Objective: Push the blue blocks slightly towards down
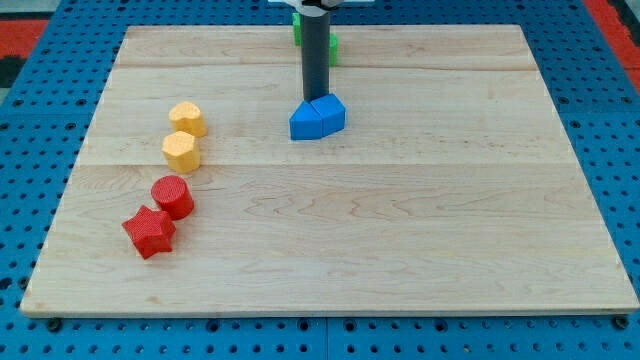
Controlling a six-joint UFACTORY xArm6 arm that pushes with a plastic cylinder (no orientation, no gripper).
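Note:
Two blue blocks (317,118) sit pressed together a little above the board's middle, the left one wedge-like, the right one boxier. My dark rod stands upright just above them in the view; my tip (316,98) touches their upper edge where the two meet. The rod's upper part hides part of a green block.
A green block (331,45) sits near the board's top edge, mostly behind the rod. A yellow heart block and a yellow hexagon block (187,119) (181,152) stand at the left. Below them are a red cylinder (173,195) and a red star (149,231). The wooden board (450,220) lies on a blue pegboard.

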